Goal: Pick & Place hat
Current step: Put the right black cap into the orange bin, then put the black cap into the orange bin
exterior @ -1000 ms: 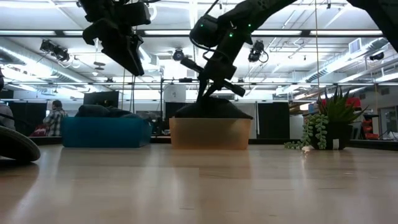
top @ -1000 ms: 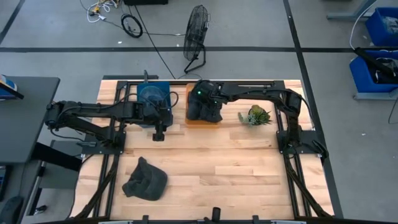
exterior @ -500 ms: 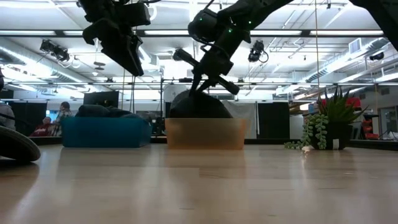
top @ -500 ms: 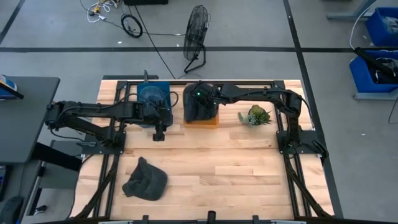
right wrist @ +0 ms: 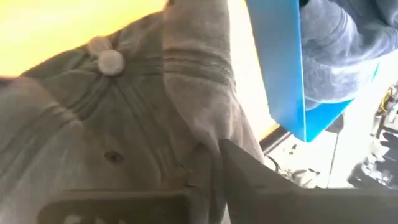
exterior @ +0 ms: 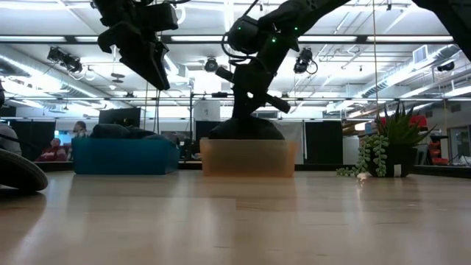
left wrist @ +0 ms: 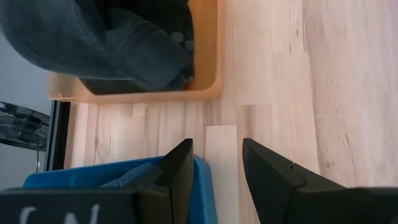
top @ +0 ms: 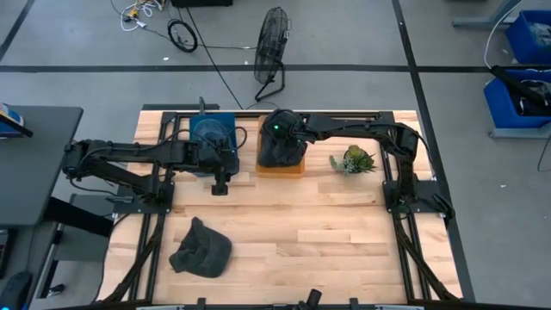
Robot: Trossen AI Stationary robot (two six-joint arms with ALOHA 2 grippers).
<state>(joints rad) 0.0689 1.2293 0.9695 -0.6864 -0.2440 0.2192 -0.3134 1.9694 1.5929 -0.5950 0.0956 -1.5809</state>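
Observation:
A dark grey hat (top: 280, 151) sits heaped in the orange bin (top: 295, 166) at the table's far side. In the right wrist view its crown and top button (right wrist: 111, 60) fill the picture. My right gripper (top: 277, 131) stands over this bin and is shut on the hat. Another dark hat (top: 201, 250) lies flat on the table near the left front. My left gripper (top: 220, 183) hangs open above bare wood in front of the blue bin (top: 209, 138) and touches nothing. My right gripper (right wrist: 205, 168) pinches a raised fold of the hat's crown (right wrist: 199, 134) between its two fingers, coming from above and pointing down. The hat (exterior: 246, 129) sits low in the orange bin (exterior: 250, 158), its dome showing above the rim.
The blue bin (left wrist: 124, 180) holds more blue-grey cloth and stands left of the orange bin (left wrist: 214, 56). A small potted plant (top: 353, 161) stands to the right of the orange bin. Open wood spreads across the table's middle and near right.
My right gripper swung a little toward the table's left and up with the hat, raising its dome above the orange bin, then came back right and down. The hat has sunk back into the bin. The left arm kept still.

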